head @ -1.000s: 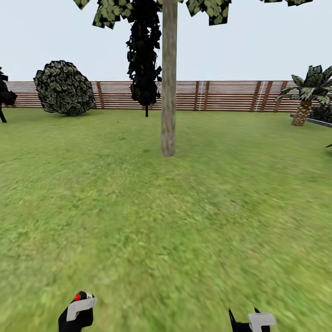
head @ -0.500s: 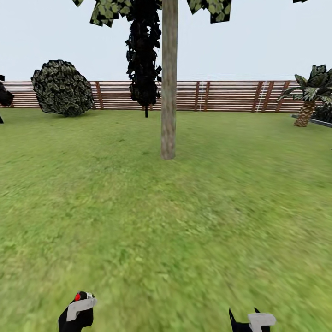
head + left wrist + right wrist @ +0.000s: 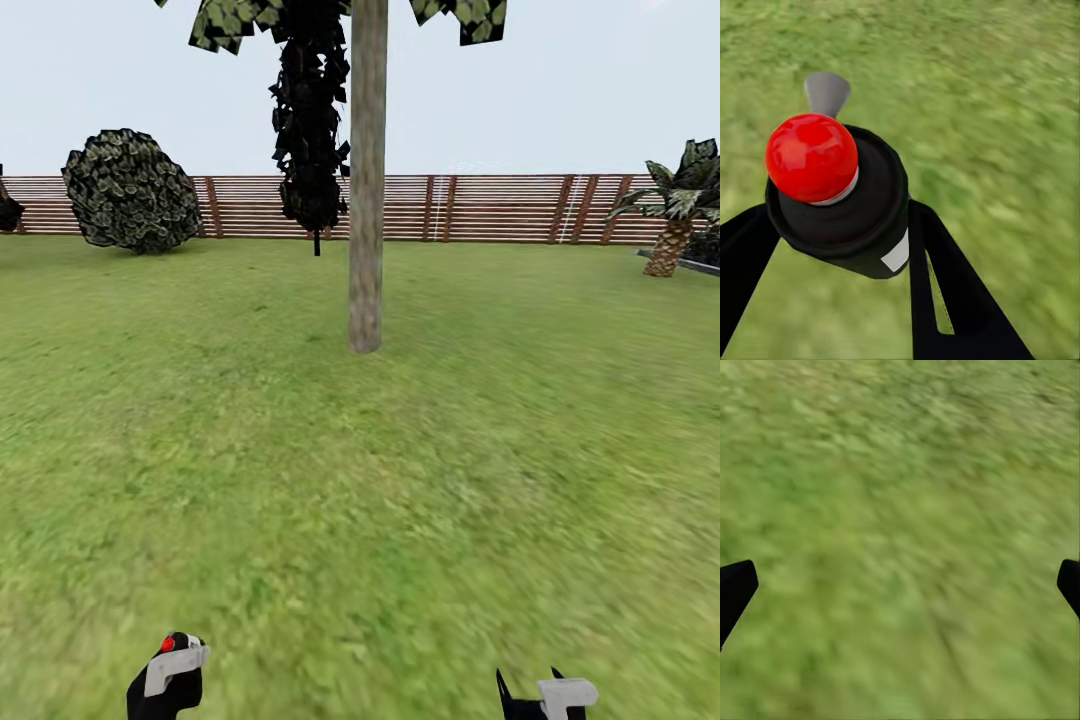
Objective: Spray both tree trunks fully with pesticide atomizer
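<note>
A tall tree with a thick, bare grey-beige trunk (image 3: 366,180) rises from the lawn straight ahead in the head view, its blocky leaves at the top edge. The pesticide atomizer (image 3: 840,187), black with a red round top and a grey nozzle, sits between the fingers of my left gripper (image 3: 840,247), which is shut on it. It also peeks in at the bottom left of the head view as the atomizer (image 3: 168,675). My right gripper (image 3: 900,585) is open over bare grass, its two fingertips far apart; the same gripper (image 3: 545,695) shows at the head view's bottom edge. No spray haze is visible.
A brown slat fence (image 3: 480,208) closes the lawn at the back. A dark, thin-trunked tree (image 3: 312,130) stands behind the trunk, a round bush (image 3: 130,190) at the left, a short palm (image 3: 675,215) at the right. Open grass (image 3: 360,480) lies between me and the tree.
The whole view has shifted: the trunk's base sits lower and looks slightly larger, and the bush and palm have spread outward, so the camera has moved closer. Both grippers hold their places in the picture.
</note>
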